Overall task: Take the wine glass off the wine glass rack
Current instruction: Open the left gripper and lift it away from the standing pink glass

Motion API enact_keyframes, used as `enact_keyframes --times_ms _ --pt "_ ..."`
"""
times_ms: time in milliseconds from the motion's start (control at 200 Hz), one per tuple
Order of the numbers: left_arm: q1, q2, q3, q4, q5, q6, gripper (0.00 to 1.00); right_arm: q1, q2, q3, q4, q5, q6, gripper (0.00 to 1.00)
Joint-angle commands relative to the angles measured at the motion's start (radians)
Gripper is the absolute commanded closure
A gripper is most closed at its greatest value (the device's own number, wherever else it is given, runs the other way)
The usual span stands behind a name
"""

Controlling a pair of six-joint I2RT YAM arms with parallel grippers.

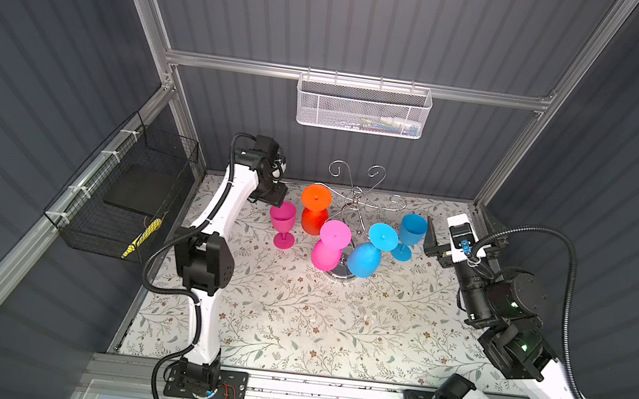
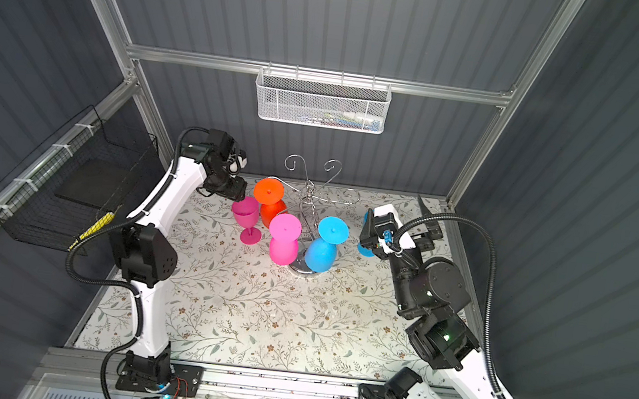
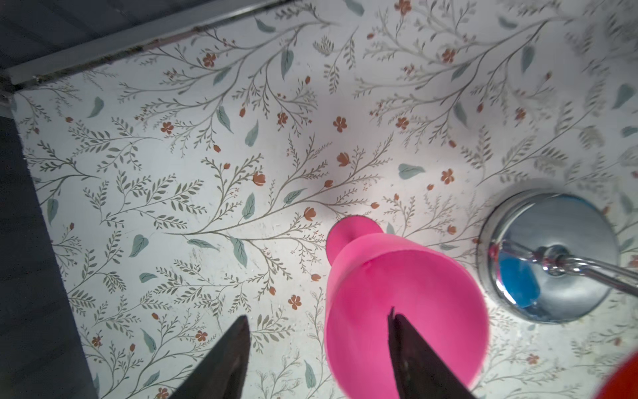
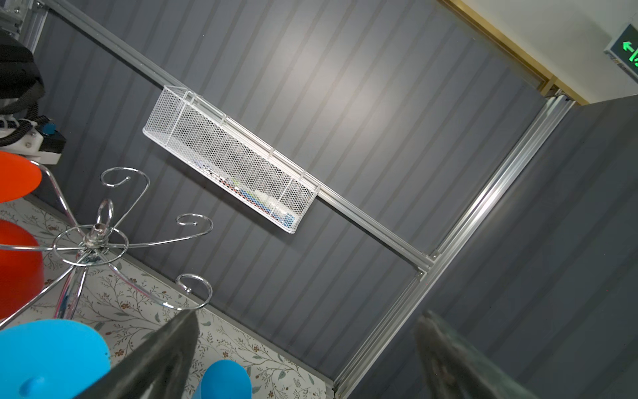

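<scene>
Left wrist view: the left claw (image 3: 318,314) stands open, its two fingers well apart above the counter (image 3: 207,138). One finger lies over the mouth of the magenta glass (image 3: 397,293) and the other is outside the bowl, with bare counter showing between it and the glass wall. Whether the finger over the mouth touches the glass I cannot tell. The claw grips nothing.

The magenta glass is off the rack (image 1: 355,201). It stands upright on its foot on the counter, left of the rack and just beside the orange glass (image 1: 314,208). In both top views the left claw hangs over its far rim.

Three glasses hang bowl-down from the rack's arms: the orange glass at the far left, the pink glass (image 1: 331,244) at the near left and the hung blue glass (image 1: 369,253) at the near right. The two far arms and the right arm carry nothing. The rack's round base shows between the pink and hung blue bowls.

The right claw (image 4: 310,313) is spread wide and holds nothing. It sits at the right of the counter, close beside the standing blue glass (image 1: 409,233), which is upright on the counter right of the rack.
</scene>
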Motion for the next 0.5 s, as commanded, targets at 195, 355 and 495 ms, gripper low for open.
enact_keyframes --times_ms 195,355,495 --pt "0.053 -0.242 -0.111 0.1 0.114 -0.096 0.3 -0.007 0.012 0.033 0.069 0.012 0.136 0.01" --pt "0.067 -0.446 -0.293 0.302 0.177 -0.141 0.29 -0.021 0.028 0.13 -0.108 0.078 0.426 0.01" --pt "0.067 -0.68 -0.608 0.688 0.319 -0.248 0.27 -0.035 0.062 0.188 -0.262 0.106 0.635 0.01"
